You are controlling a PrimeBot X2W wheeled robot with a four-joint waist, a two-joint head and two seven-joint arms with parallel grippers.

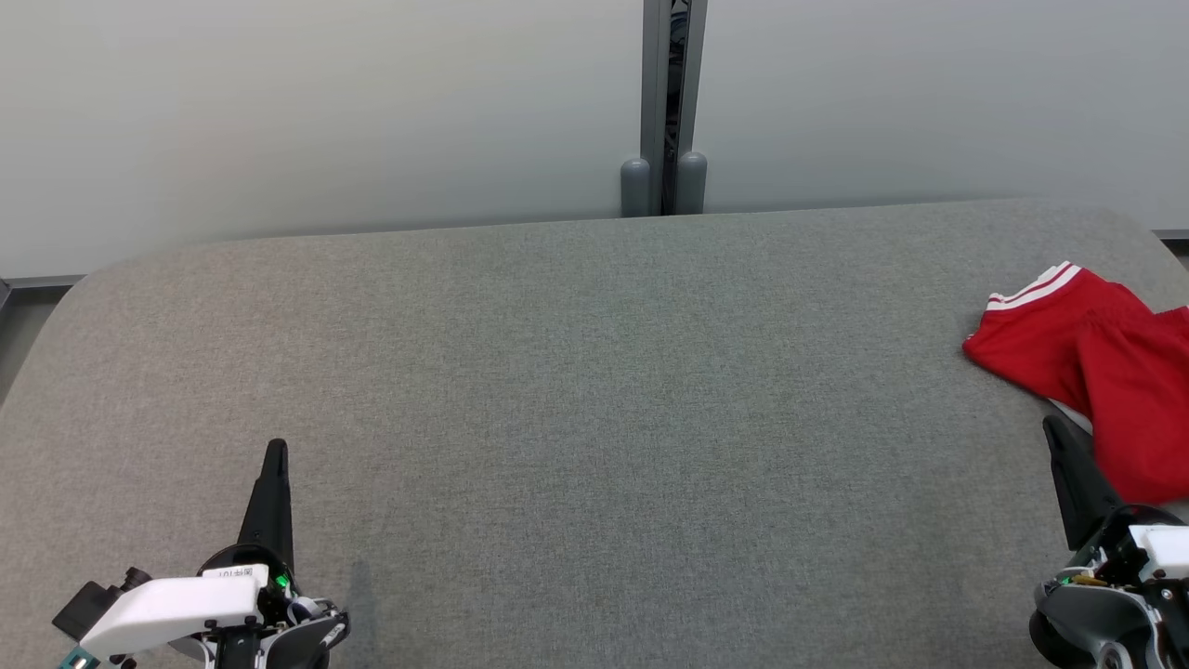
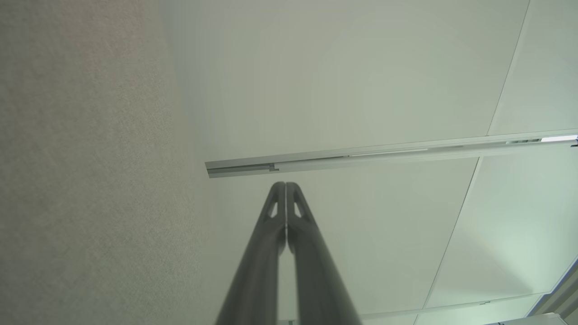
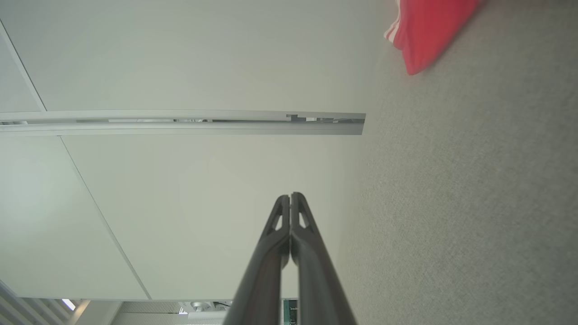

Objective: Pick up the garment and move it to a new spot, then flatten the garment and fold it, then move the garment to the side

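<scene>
Garment: red, cut off at right edge | right gripper: fingers together

You see only part of the garment; the head view's right edge cuts off the rest.

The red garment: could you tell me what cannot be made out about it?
Head view: the red garment is cut off by the frame's right edge, so its full shape is unknown.
Head view: the right gripper overlaps its near edge; contact unclear.
Right wrist view: the top edge leaves just a corner.
</scene>
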